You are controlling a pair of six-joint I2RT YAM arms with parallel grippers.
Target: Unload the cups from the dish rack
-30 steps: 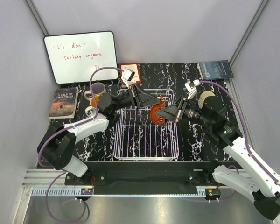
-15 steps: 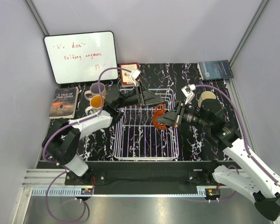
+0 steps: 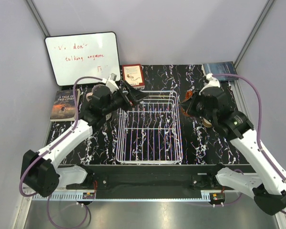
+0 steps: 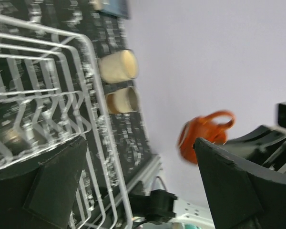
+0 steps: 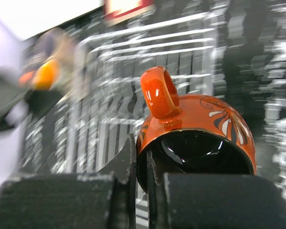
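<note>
The white wire dish rack (image 3: 148, 126) sits mid-table, and no cup shows in it from above. My right gripper (image 5: 142, 167) is shut on the rim of a squat orange-red cup (image 5: 200, 129), one finger inside and one outside. From above, that cup (image 3: 185, 109) hangs just right of the rack's far right corner. My left gripper (image 3: 135, 94) is open and holds nothing at the rack's far left corner. In the left wrist view two cream cups (image 4: 118, 66) (image 4: 123, 99) stand upright beyond the rack (image 4: 62, 95), and the orange-red cup (image 4: 205, 136) shows in the air.
A whiteboard (image 3: 82, 57) leans at the back left with a red card (image 3: 132, 75) beside it. Books lie at the left edge (image 3: 64, 104) and the back right corner (image 3: 219, 70). A blurred cup with an orange inside (image 5: 45, 76) stands left of the rack.
My right gripper has carried the orange-red cup from over the rack and off to the right. My left arm has drawn back from over the rack to its far left corner, jaws wide.
</note>
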